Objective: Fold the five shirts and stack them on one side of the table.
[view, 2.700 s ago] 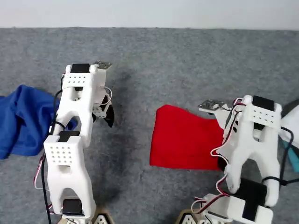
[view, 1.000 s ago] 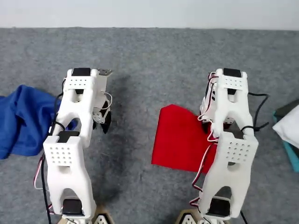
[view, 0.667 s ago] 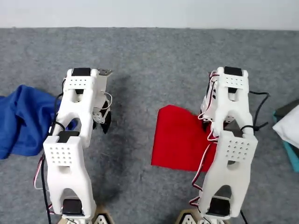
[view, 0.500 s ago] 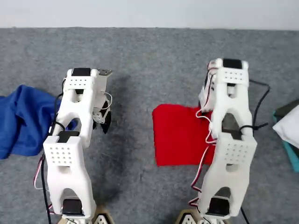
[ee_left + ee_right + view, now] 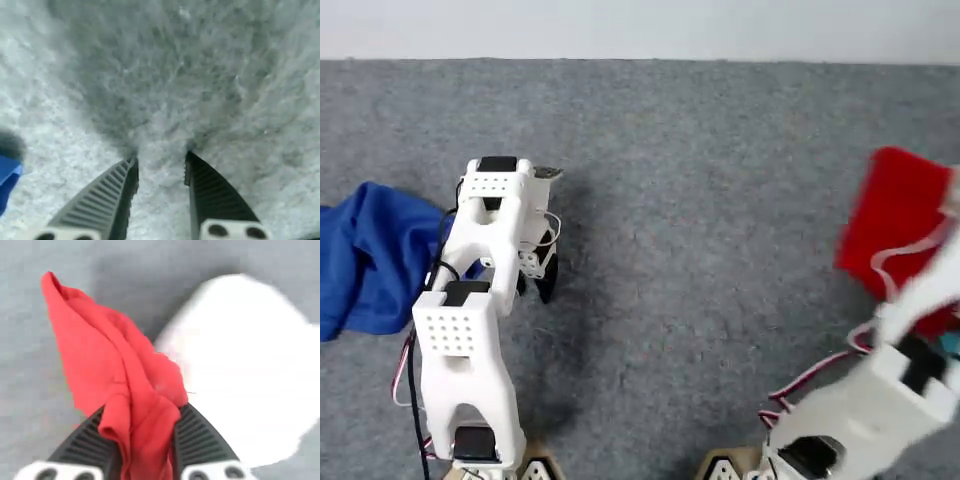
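Note:
The folded red shirt (image 5: pixel 895 220) hangs lifted off the carpet at the far right of the high view, and my right gripper (image 5: pixel 145 435) is shut on it (image 5: pixel 120 385). Below it in the right wrist view lies a white folded shirt (image 5: pixel 250 365). A crumpled blue shirt (image 5: pixel 365 255) lies at the left edge of the table. My left gripper (image 5: pixel 160 165) is open just above the bare grey carpet, right of the blue shirt, with nothing between its fingers. A corner of blue cloth (image 5: pixel 7 180) shows beside it.
The grey carpet (image 5: pixel 700 200) covers the table up to the white wall at the back. A teal scrap (image 5: pixel 950 345) peeks out behind the right arm at the right edge.
The right arm has swung from the table's middle to the far right, carrying the red shirt off the carpet. The left arm has barely shifted.

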Robot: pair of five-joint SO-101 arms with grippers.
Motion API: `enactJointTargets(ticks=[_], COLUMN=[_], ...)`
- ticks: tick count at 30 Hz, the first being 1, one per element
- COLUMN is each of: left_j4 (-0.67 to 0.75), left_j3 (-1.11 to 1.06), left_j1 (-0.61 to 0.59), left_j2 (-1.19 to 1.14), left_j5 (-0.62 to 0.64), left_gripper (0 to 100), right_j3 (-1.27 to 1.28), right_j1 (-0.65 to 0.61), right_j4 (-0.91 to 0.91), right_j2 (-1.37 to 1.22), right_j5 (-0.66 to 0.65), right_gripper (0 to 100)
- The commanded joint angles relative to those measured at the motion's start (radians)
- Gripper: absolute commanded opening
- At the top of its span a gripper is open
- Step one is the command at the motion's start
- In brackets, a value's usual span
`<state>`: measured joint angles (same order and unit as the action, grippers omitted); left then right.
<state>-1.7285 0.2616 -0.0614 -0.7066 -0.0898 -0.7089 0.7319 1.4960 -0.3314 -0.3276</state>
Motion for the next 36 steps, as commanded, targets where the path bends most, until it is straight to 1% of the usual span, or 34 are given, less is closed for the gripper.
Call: enactJointTargets(ticks=[1, 5, 8, 10, 11, 13, 16, 17, 18, 20, 23, 25, 26, 28, 31, 32, 34, 36], left_j4=[-0.028, -0.028, -0.028, -0.028, -0.028, -0.028, -0.028, -0.028, -0.028, -0.028, -0.028, -0.025, -0.021, -0.012, -0.026, -0.029, -0.029, -0.029], left_j3=[-0.001, -0.001, -0.001, -0.002, -0.002, -0.002, -0.002, -0.002, -0.002, -0.002, 0.002, 0.004, 0.007, 0.031, 0.107, 0.130, 0.147, 0.143], left_j1=[-0.006, -0.006, -0.006, -0.006, -0.005, -0.005, -0.005, -0.005, -0.005, -0.005, -0.005, -0.006, -0.006, -0.006, -0.008, -0.018, -0.058, -0.129], left_j2=[0.068, 0.068, 0.068, 0.068, 0.068, 0.068, 0.068, 0.068, 0.068, 0.068, 0.071, 0.098, 0.126, 0.192, 0.316, 0.362, 0.457, 0.528], left_j5=[-0.011, -0.011, -0.011, -0.011, -0.011, -0.011, -0.011, -0.011, -0.011, -0.011, -0.011, -0.011, -0.011, -0.006, -0.005, -0.005, -0.009, -0.009], left_gripper=[14, 14, 14, 14, 14, 14, 14, 14, 14, 14, 14, 14, 15, 15, 15, 15, 15, 17], right_j3=[-0.048, -0.048, -0.048, -0.048, -0.048, -0.048, -0.060, -0.074, -0.095, -0.169, -0.316, -0.430, -0.485, -0.583, -0.667, -0.634, -0.543, -0.457], right_j1=[0.156, 0.257, 0.297, 0.308, 0.309, 0.309, 0.308, 0.306, 0.305, 0.305, 0.303, 0.285, 0.266, 0.199, 0.050, -0.001, -0.061, -0.133], right_j4=[-0.160, -0.335, -0.437, -0.466, -0.466, -0.466, -0.484, -0.492, -0.495, -0.483, -0.423, -0.343, -0.262, -0.035, 0.306, 0.312, 0.306, 0.306], right_j2=[-0.010, -0.104, -0.171, -0.220, -0.240, -0.274, -0.282, -0.282, -0.282, -0.282, -0.282, -0.282, -0.282, -0.282, -0.292, -0.286, -0.243, -0.180], right_j5=[-0.106, -0.193, -0.250, -0.307, -0.345, -0.391, -0.393, -0.396, -0.396, -0.396, -0.384, -0.318, -0.272, -0.187, -0.075, -0.026, 0.069, 0.084], right_gripper=[0.9, 0.9, 0.9, 1.6, 3.5, 10.8, 23.9, 26.8, 28.2, 27.3, 26.8, 26.8, 26.8, 26.8, 26.7, 26.6, 26.6, 26.6])
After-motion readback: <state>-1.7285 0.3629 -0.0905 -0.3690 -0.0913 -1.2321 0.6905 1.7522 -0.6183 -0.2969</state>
